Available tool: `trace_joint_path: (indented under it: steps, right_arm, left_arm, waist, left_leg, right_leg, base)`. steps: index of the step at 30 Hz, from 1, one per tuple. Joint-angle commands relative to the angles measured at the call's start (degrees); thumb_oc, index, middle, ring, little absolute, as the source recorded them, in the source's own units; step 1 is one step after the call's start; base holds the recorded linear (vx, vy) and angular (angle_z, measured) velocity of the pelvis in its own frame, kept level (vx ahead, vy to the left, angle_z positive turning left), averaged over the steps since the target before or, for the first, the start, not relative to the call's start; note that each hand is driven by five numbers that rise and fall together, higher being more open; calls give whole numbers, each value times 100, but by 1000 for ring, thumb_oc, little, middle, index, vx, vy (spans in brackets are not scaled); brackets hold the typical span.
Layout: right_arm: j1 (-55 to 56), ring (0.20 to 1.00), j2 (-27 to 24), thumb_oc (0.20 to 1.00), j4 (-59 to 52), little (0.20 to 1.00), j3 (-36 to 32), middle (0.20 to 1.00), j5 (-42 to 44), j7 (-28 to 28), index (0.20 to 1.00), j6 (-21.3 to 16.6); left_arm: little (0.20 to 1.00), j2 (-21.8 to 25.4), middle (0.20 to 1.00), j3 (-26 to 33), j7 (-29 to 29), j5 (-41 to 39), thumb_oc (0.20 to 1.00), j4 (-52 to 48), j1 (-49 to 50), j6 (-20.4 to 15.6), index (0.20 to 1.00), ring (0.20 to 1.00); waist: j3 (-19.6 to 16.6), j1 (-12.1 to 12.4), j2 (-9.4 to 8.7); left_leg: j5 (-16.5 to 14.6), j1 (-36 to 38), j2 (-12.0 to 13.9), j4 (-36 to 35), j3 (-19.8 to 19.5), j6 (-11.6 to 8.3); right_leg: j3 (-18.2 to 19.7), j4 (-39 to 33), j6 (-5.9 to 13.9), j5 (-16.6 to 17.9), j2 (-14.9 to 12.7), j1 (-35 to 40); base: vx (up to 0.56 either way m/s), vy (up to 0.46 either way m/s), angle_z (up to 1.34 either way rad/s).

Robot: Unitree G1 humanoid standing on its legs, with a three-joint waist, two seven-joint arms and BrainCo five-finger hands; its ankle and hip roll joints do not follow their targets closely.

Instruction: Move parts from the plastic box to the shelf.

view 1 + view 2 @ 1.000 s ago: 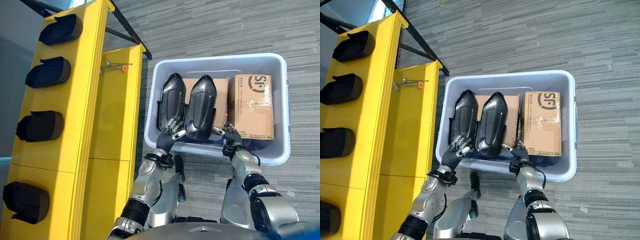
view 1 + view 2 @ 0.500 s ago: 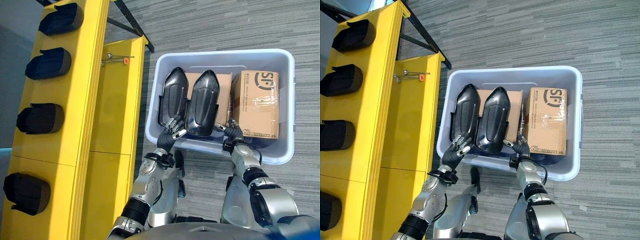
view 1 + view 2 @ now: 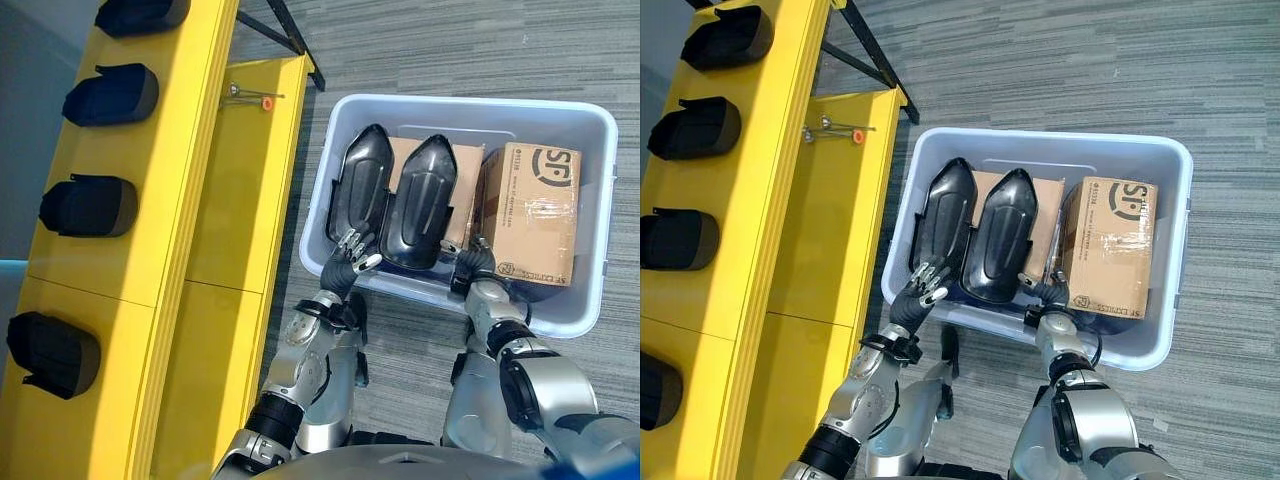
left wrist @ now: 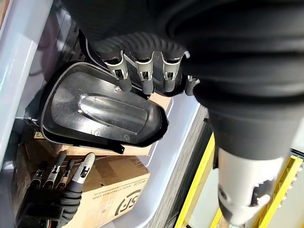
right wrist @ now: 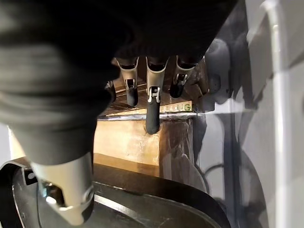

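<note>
Grey striped carpet runs under everything, and low in the frame both arms reach over the near rim of the plastic box, the left hand with relaxed, uncurled fingers at the lower edge of the left-hand black part, the right hand also loose-fingered beside the right-hand one, apparently bracketing both parts to lift the pair between them. The two black parts lie side by side, with cardboard boxes behind. Up the left side, the yellow shelf already holds four shelved parts in a row.
</note>
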Motion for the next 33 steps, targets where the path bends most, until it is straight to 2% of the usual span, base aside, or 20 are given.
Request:
trace_joint_path:
  steps: [1, 7, 19, 33]
  right_arm:
    - [-731, 1000, 267, 1000, 287, 1000, -6, 1000, -66, -84, 1000, -52]
    - [-1064, 1000, 248, 1000, 502, 1000, 19, 1000, -61, -293, 1000, 1]
    - [-1843, 1000, 57, 1000, 1019, 1000, 62, 1000, -29, -881, 1000, 175]
    - [-2295, 1000, -821, 1000, 1484, 1000, 177, 1000, 115, -1235, 1000, 400]
  left_arm:
    - [1000, -562, 1000, -204, 30, 1, 1000, -1019, -55, -262, 1000, 1000]
    - [1000, -435, 1000, -357, 110, 84, 1000, -1233, -97, -275, 1000, 1000]
    - [1000, -162, 1000, -569, 361, 176, 1000, -1654, -238, -376, 1000, 1000]
    - [1000, -125, 1000, -739, 568, 20, 1000, -1826, -167, -460, 1000, 1000]
  waist:
    - [254, 257, -187]
    - [254, 409, -245]
    - [254, 721, -242]
    - [254, 969, -171]
  left_leg:
    - [-289, 4, 574, 825, -157, -297]
    - [-286, -28, 572, 877, -193, -285]
    - [-289, -450, 555, 1094, -356, -246]
    - [-282, -1064, 526, 1338, -527, -279]
  right_leg:
    - [157, -41, -349, -264, -839, 475]
    - [104, -73, -363, -241, -814, 565]
    - [79, -71, -416, -222, -791, 457]
    - [67, -13, -454, -187, -850, 148]
  base:
    - [23, 50, 6]
    - [14, 30, 9]
    - [2, 39, 9]
    - [-8, 37, 6]
